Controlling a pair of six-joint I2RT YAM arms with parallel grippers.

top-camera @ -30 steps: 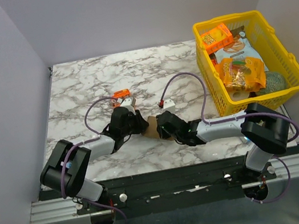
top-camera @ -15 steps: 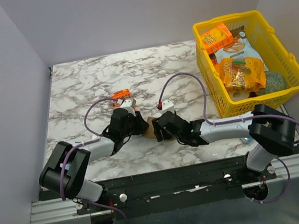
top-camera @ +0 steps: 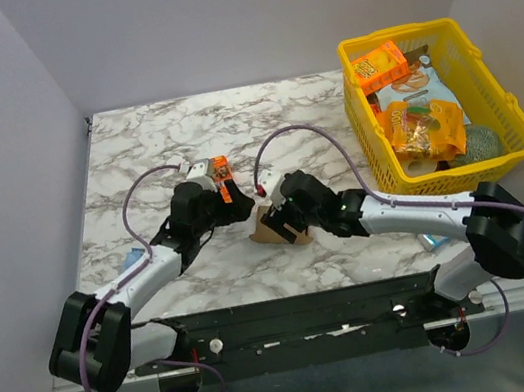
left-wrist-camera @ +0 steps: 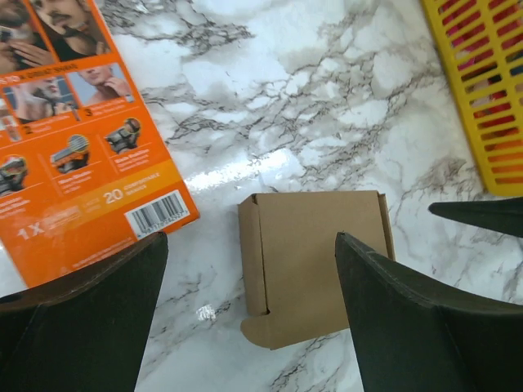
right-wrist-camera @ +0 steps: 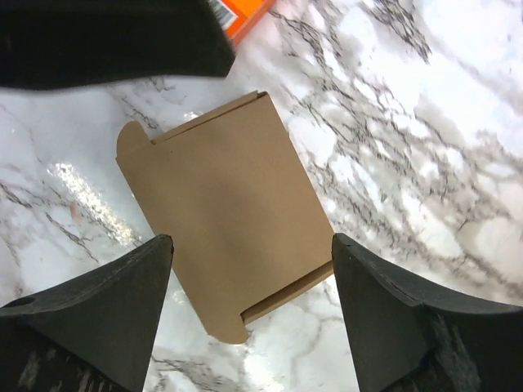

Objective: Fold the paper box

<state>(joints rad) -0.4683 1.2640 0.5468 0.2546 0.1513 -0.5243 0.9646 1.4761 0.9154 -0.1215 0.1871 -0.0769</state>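
One plain brown, flat-topped paper box (right-wrist-camera: 225, 216), free beneath both wide-apart pairs of jaws.

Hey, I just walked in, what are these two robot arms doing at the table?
The two arms are working on a brown paper box, which lies on the marble table between them. The left gripper and the right gripper both hang over it with jaws open, neither holding it. An orange printed box lies close by, not touching it.

Marble-patterned table (top-camera: 132, 148): carries the brown paper box (left-wrist-camera: 315, 265) at centre frame, an orange printed pack (left-wrist-camera: 73, 131) just upper left, a yellow basket (top-camera: 396, 31) upper right.
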